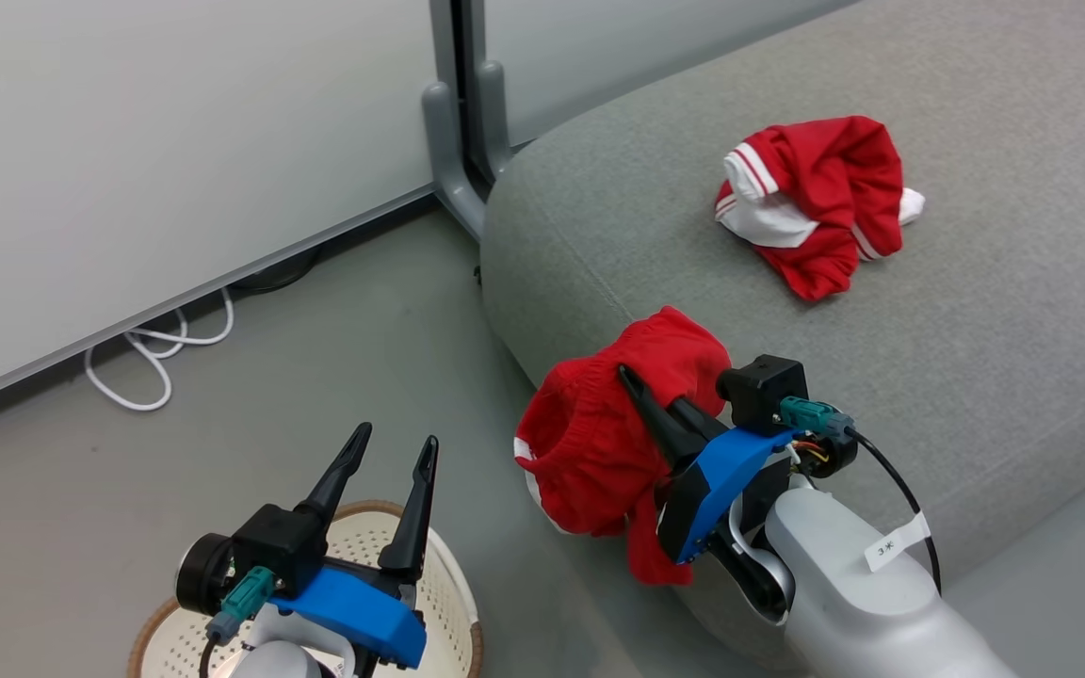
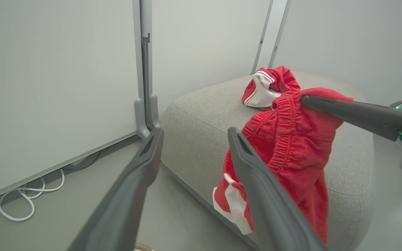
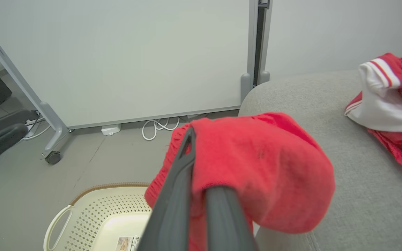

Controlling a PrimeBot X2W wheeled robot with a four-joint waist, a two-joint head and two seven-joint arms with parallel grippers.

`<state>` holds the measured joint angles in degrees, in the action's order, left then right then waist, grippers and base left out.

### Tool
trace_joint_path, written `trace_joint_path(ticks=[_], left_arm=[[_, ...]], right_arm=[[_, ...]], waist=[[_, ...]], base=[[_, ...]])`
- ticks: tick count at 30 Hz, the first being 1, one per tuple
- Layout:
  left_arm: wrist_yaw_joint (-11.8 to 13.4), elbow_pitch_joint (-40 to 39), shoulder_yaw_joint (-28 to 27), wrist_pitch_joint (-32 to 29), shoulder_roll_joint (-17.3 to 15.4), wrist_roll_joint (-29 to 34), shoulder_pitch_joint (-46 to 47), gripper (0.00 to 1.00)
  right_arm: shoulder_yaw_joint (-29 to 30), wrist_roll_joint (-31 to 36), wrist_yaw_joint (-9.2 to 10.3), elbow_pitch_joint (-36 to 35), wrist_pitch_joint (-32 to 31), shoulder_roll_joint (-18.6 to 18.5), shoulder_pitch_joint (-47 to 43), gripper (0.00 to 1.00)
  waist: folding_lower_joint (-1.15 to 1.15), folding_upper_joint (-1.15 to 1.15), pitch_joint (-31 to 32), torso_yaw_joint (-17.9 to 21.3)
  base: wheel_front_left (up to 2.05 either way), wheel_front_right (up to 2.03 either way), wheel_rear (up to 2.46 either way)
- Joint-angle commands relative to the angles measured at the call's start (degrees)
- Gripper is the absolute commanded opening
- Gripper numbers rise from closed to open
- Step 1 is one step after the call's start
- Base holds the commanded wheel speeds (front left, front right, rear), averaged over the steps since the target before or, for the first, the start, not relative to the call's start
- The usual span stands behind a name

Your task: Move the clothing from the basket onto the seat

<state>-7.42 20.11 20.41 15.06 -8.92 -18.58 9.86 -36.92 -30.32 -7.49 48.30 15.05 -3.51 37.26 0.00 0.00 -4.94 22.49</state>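
The red top with white striped cuffs lies crumpled on the light-grey seat. My right gripper is shut on the red shorts, which hang at the seat's near left corner with a white stripe showing low down. In the right wrist view the shorts drape over the fingers, with one fingertip hidden by the cloth. My left gripper stands open and holds nothing, above the cream basket. The basket shows its barcode label inside.
A white partition panel and its grey post stand behind the seat's left end. A white cable loops on the grey floor under the panel. A caster foot stands further left.
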Motion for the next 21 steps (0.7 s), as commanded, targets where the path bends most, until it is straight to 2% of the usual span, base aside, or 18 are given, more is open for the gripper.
trace_joint_path(ticks=[1, 8, 21], left_arm=[[-0.1, -0.1, -0.2, 0.2, -0.3, 0.1, 0.9, 1.0], [-0.1, 0.3, 0.1, 0.2, -0.7, 0.5, 1.5, 1.0], [-0.1, 0.6, 0.3, 0.2, -1.2, 0.6, 1.8, 1.0]], right_arm=[[-0.1, 0.2, -0.01, -0.4, 0.2, 0.1, -0.5, 0.0], [-0.1, 0.0, -0.01, -0.8, 0.2, 0.4, -0.3, 0.0], [1.2, 0.4, -0.01, -1.3, 0.2, 0.6, -1.0, 0.0]], waist=[[0.0, 0.0, -0.4, 1.1], [0.0, 0.0, -1.3, 3.4], [0.0, 0.0, -1.9, 4.5]], base=[[0.0, 0.0, 0.0], [0.0, 0.0, 0.0], [0.0, 0.0, 0.0]])
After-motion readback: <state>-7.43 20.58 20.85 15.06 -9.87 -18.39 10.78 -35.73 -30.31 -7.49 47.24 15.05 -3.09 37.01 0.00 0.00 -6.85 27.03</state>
